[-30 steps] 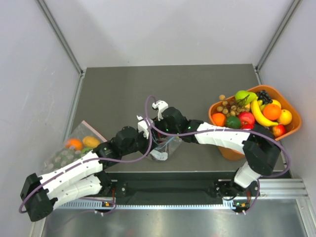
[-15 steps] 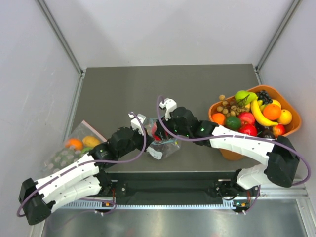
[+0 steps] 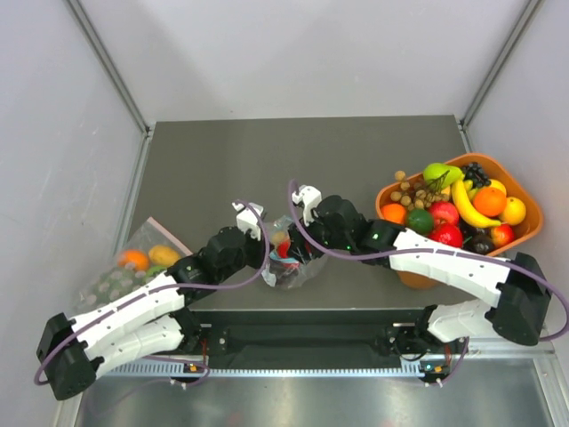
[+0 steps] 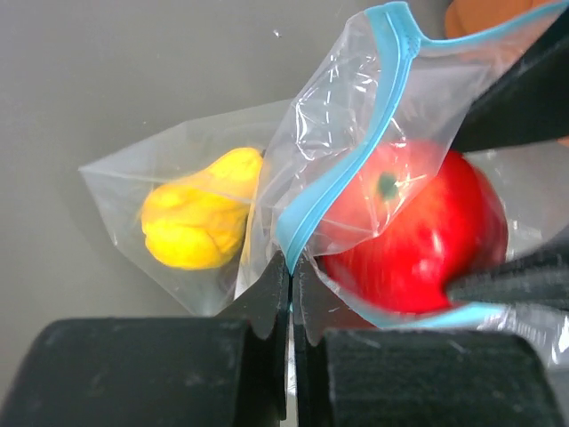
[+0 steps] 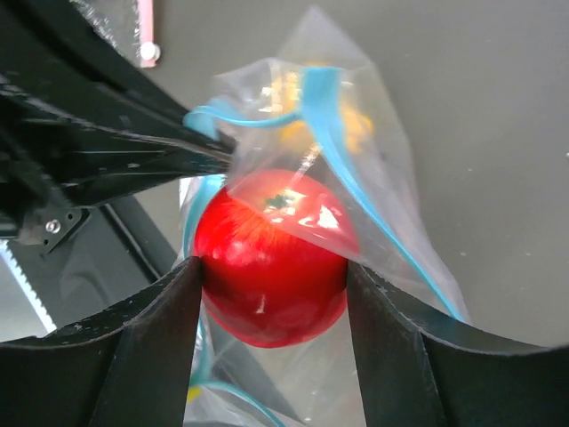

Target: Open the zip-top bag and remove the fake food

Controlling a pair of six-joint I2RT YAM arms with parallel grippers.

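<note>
- The zip-top bag lies on the grey table to the left of the orange basket in the top view. It is near the table's front edge, between the two grippers.
- The left gripper has its fingers pressed together on the bag's clear plastic, right at the teal-blue zip strip, on the side of the bag away from the basket.
- The right gripper reaches in from the basket side. Its fingers are spread around the red tomato and touch it on both flanks.
- Whether plastic lies between those fingers and the tomato cannot be told.
- The tomato sits at the bag's gaping mouth, with the strip looping around it.
- A yellow fruit rests deeper in the bag, on the side away from the basket.
- A second clear bag, with a pinkish edge, lies well apart, farther from the basket.
</note>
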